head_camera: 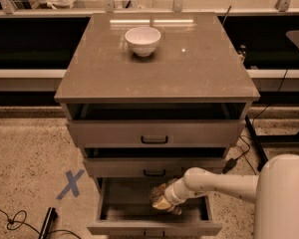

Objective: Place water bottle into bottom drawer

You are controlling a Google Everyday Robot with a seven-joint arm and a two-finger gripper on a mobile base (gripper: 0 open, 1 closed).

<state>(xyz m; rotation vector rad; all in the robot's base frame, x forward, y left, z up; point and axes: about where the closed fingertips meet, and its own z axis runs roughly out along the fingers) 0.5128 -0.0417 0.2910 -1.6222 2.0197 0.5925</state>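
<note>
Placement: my claw [165, 203], clamped on the small clear crinkled plastic water bottle [157, 198], hangs inside the open grey-brown bottom drawer [124, 226]; next, I judge, lower gently and release

The white arm [217, 183] reaches from the right into the open bottom drawer [154, 228]; its pincer [164, 204] grips the water bottle [157, 197] over the tray, near its middle; the middle drawer [114, 167] and top drawer [199, 133] stand slightly pulled out; a white bowl [143, 40] sits toward the back of the tabletop [189, 68]; a blue tape X [70, 184] marks the floor beside the cabinet.
</note>
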